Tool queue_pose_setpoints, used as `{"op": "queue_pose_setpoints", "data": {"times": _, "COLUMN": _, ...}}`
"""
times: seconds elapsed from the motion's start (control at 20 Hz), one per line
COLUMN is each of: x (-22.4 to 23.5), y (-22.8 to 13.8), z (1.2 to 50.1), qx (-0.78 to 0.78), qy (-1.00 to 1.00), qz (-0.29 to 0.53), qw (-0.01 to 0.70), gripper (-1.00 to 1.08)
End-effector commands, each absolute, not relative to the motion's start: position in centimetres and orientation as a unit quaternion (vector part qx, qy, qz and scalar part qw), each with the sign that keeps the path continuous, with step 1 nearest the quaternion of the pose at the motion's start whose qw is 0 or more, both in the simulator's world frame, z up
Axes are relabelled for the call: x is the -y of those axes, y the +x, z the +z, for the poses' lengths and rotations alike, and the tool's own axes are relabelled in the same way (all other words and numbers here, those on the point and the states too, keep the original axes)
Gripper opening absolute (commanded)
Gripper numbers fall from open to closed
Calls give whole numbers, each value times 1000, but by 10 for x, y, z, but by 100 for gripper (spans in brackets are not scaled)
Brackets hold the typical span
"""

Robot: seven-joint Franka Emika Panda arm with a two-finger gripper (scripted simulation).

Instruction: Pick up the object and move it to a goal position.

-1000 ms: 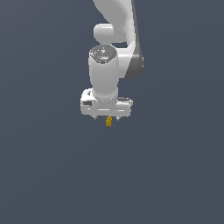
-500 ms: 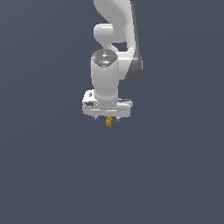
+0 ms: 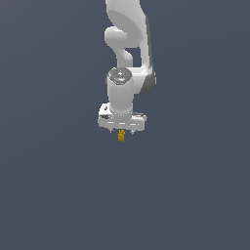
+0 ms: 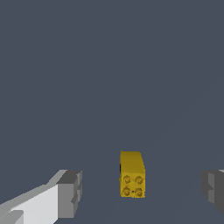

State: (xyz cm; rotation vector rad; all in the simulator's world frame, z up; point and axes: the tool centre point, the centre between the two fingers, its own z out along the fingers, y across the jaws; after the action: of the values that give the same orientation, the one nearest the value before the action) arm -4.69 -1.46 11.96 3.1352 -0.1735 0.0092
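Yellow-orange studded object (image 4: 131,174) lies between spread fingers (image 4: 70,194), touching neither; gripper (image 3: 121,131) released, hovering directly above.

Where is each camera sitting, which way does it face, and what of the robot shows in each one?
Exterior view: off the arm, exact spot unknown, facing the white arm, which reaches down to the gripper over the yellow block.
Wrist view: on the wrist, looking out past the gripper at the block, which lies in the gap, touching neither of the fingers.
Shared: the block, the gripper and the plain grey background.
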Motion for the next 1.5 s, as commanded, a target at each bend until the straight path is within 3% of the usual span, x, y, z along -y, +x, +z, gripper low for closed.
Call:
{"op": "queue_pose_setpoints", "data": {"times": 0.0, "x": 13, "y": -62, "z": 105, "qx": 63, "qy": 998, "qz": 2, "qw": 0, "gripper": 100}}
{"op": "queue_pose_setpoints", "data": {"times": 0.55, "x": 9, "y": -100, "z": 73, "qx": 81, "qy": 997, "qz": 0, "qw": 0, "gripper": 100}}
{"op": "queue_pose_setpoints", "data": {"times": 1.45, "x": 9, "y": -102, "z": 28, "qx": 82, "qy": 997, "qz": 0, "qw": 0, "gripper": 100}}
